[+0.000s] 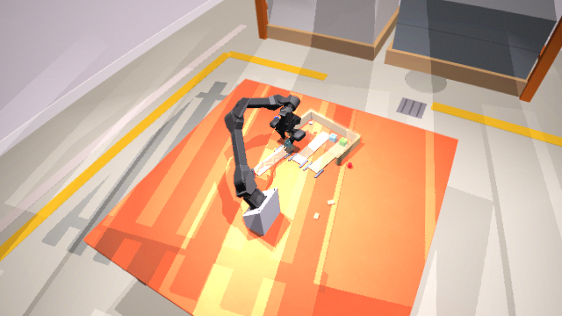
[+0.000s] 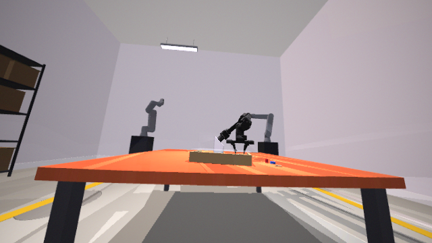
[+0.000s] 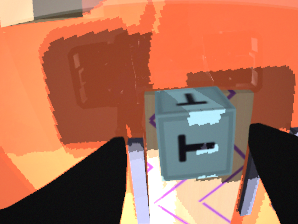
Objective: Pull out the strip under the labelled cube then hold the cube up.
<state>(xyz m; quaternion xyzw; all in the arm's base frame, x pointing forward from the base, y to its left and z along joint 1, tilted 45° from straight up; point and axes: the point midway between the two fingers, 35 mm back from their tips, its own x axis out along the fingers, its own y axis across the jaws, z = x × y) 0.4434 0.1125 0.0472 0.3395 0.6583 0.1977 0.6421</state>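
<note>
The labelled cube (image 3: 194, 139) (image 1: 288, 144) is grey-blue with a black T-like mark. It sits on the far end of a pale strip with a purple zigzag (image 1: 269, 161). My gripper (image 3: 188, 141) (image 1: 288, 148) (image 2: 239, 151) is low over the cube with one dark finger on each side of it. A gap shows between each finger and the cube, so the gripper is open and holds nothing. Short blue-grey rails (image 3: 137, 185) flank the strip.
Two more strips (image 1: 314, 145) (image 1: 327, 158) lie to the right, reaching into a low wooden tray (image 1: 352, 146) (image 2: 221, 158). A light blue cube (image 1: 333, 138) and a green cube (image 1: 342, 141) rest on them. A small red piece (image 1: 349, 165) and two pale bits (image 1: 330, 202) lie on the orange table.
</note>
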